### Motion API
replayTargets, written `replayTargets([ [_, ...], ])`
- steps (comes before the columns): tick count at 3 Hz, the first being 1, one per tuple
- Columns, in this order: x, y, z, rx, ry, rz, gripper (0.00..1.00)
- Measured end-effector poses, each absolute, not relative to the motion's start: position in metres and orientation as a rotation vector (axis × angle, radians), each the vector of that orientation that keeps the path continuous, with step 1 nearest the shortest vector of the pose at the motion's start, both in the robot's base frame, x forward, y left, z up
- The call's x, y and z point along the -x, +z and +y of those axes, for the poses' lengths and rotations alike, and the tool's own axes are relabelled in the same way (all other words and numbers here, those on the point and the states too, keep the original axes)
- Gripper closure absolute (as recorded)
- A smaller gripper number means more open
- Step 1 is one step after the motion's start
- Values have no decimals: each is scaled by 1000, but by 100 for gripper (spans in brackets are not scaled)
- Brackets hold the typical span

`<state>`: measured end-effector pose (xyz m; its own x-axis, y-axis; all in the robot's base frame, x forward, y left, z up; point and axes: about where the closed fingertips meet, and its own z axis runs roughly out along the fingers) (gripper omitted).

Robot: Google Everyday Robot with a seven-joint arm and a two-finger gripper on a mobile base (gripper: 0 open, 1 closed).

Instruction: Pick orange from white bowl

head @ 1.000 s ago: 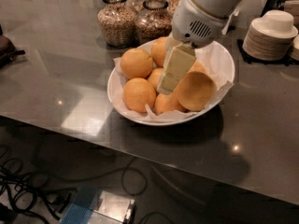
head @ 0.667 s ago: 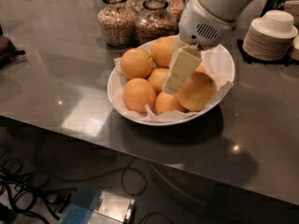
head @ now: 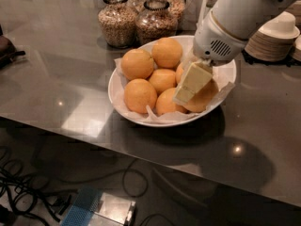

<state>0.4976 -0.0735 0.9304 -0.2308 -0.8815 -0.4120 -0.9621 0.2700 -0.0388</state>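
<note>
The white bowl (head: 117, 95), lined with crinkled white paper, stands in the middle of the dark table. It holds several oranges. The largest orange (head: 206, 97), with yellow-orange skin, lies at the bowl's right side. My gripper (head: 192, 84) hangs from the white arm (head: 235, 18), reaches down into the right half of the bowl, and stands right in front of this orange, covering its left part. Smaller, deeper-orange fruits (head: 140, 95) fill the left and middle of the bowl.
Two glass jars of grain (head: 117, 18) stand just behind the bowl. A stack of beige saucers (head: 275, 39) stands at the back right. A dark object (head: 7, 48) lies at the left edge. Cables (head: 28, 192) lie on the floor below the table's front edge.
My gripper has moved to the right and down inside the bowl, from over the middle fruits to the largest orange. The fruits have not moved.
</note>
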Motion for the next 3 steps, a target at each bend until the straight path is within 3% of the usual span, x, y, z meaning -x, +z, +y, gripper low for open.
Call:
replayTargets([
  [3, -488, 921, -86, 1620, 355, 2242, 34],
])
